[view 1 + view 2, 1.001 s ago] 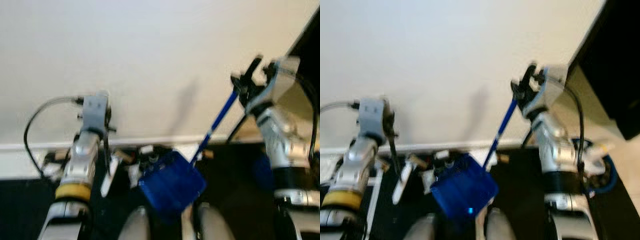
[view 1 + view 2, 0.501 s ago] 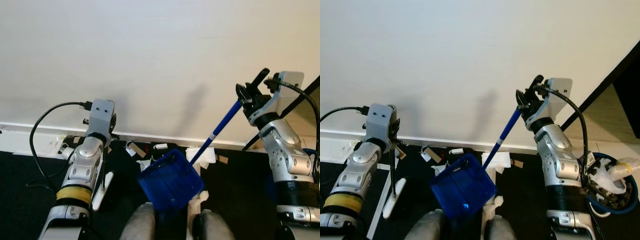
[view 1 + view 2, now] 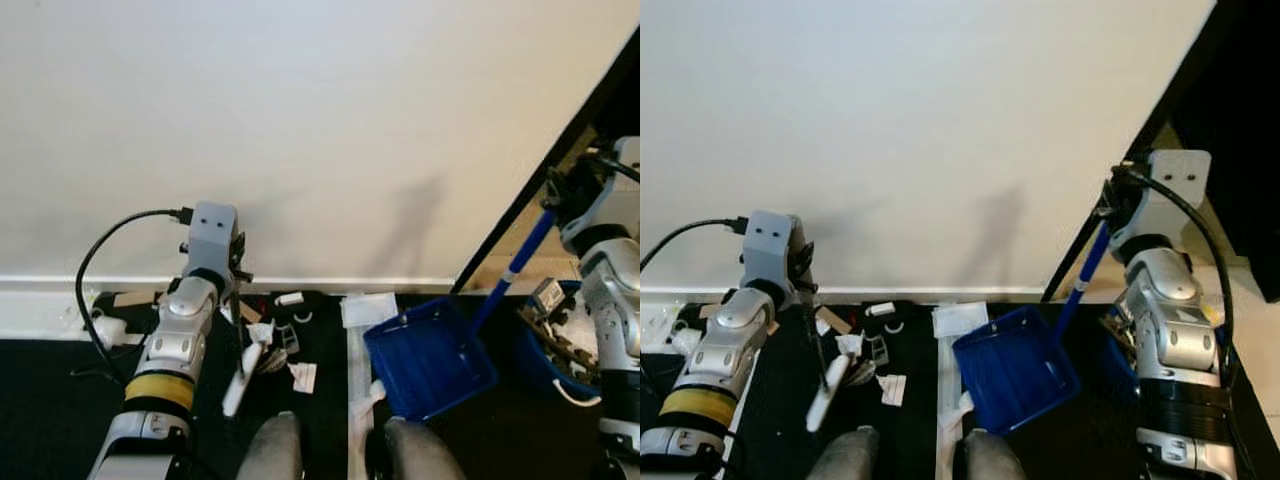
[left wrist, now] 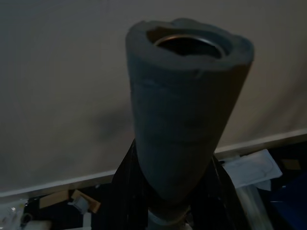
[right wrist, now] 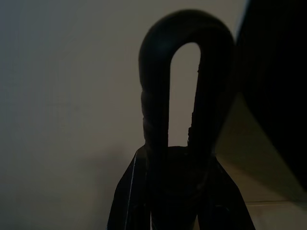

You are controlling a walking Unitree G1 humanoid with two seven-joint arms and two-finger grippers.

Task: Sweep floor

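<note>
Your right gripper [image 3: 1118,205] is raised at the right side of the scene, close to the white wall [image 3: 300,120]. Its fingers are clamped on the top of the blue dustpan handle [image 3: 1083,275]; in the right wrist view you see the handle's looped end [image 5: 184,72] rising between them. From this gripper the handle slopes down and to the left to the blue dustpan [image 3: 428,358], which sits low over the dark floor [image 3: 40,400], just ahead of the robot's feet.

Your left gripper [image 3: 232,262] is held up on the left side, also near the wall. It is closed around the broom handle; the left wrist view shows the grey foam grip [image 4: 184,120] standing up from between the fingers. Below this gripper the thin black broom shaft [image 3: 814,335] drops to a white broom head [image 3: 240,368] resting on the floor.

The litter [image 3: 285,340] lies below and to the right of the left gripper, between it and the dustpan: paper scraps, small tags and a white sheet [image 3: 368,308] along the skirting. Below the right gripper, beside the arm, you can see a blue bin [image 3: 545,350] holding rubbish.
</note>
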